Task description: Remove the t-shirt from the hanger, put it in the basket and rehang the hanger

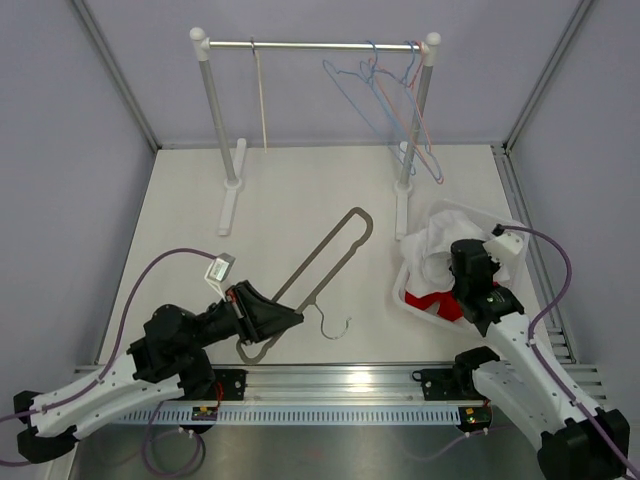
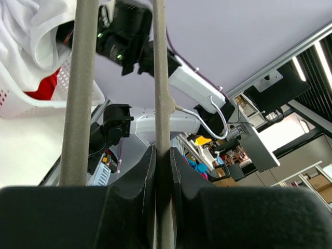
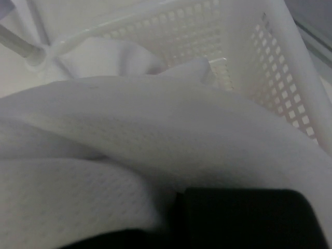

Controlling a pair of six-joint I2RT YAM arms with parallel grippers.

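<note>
On the bench the left claw [image 2: 162, 162] pinched the bare hanger [image 1: 325, 262]. The right claw [image 1: 452, 278] sat buried in the t-shirt [image 1: 432, 232] in the basket [image 1: 402, 293]; it was shut. It should release fully before lifting.

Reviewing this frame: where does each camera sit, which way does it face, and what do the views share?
Top external: above and behind the bases, facing down on the table, garment rack, left arm and right arm.
Left wrist: raised over the table, facing along the grey hanger toward the basket; left tool shut on the hanger.
Right wrist: at the basket, close against the white t-shirt; dark part of right tool shows.
Shared: basket and t-shirt in all three.
</note>
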